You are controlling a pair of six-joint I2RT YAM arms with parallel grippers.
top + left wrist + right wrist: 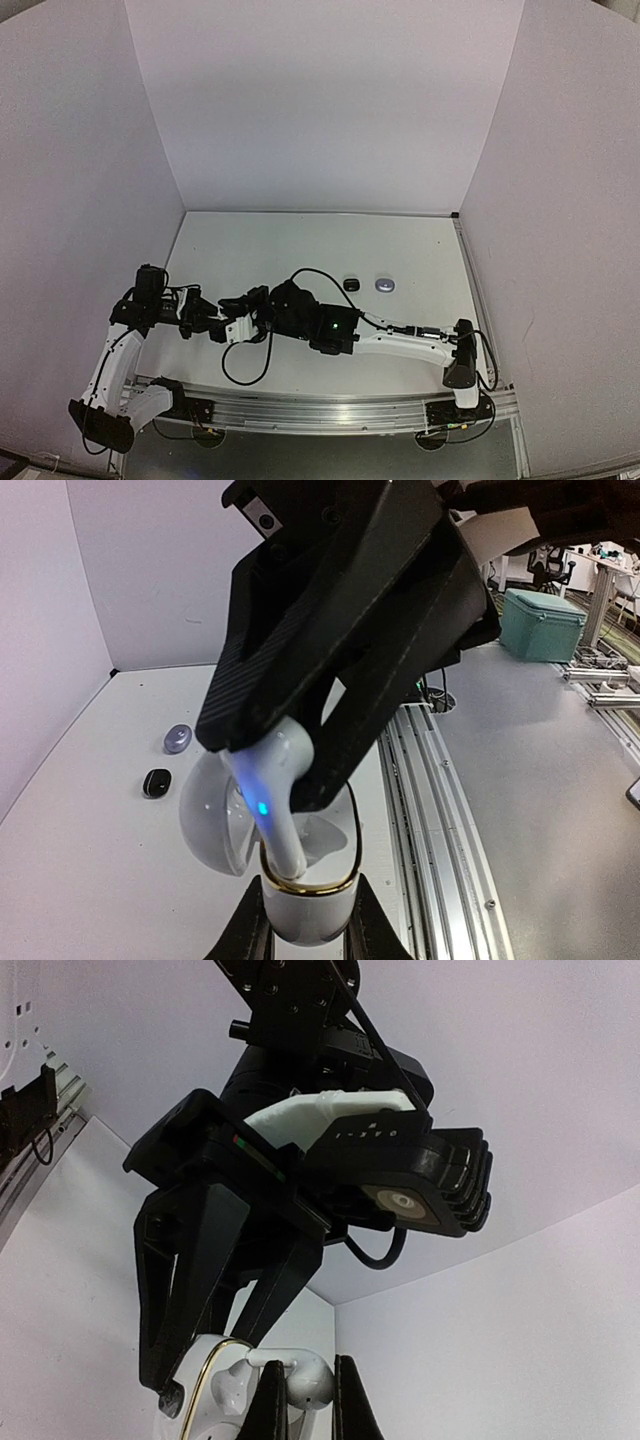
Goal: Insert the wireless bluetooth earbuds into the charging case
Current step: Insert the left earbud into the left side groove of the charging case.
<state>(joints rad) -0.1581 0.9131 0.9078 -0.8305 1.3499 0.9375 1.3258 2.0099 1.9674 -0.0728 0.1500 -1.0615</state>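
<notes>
Earbud [270, 800], white with a blue light, is pinched in my right gripper [306, 1405]. Its stem seems partly inside the open white case [212, 825], which my left gripper [306, 938] clamps above the table [420, 250]. If I push tilted, it may jam on the gold rim or slip out. Farther away lie a black case [351, 285] and a grey case [385, 285].

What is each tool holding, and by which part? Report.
Left tool grips the open white case by its base; right tool pinches a white earbud by its upper end.
</notes>
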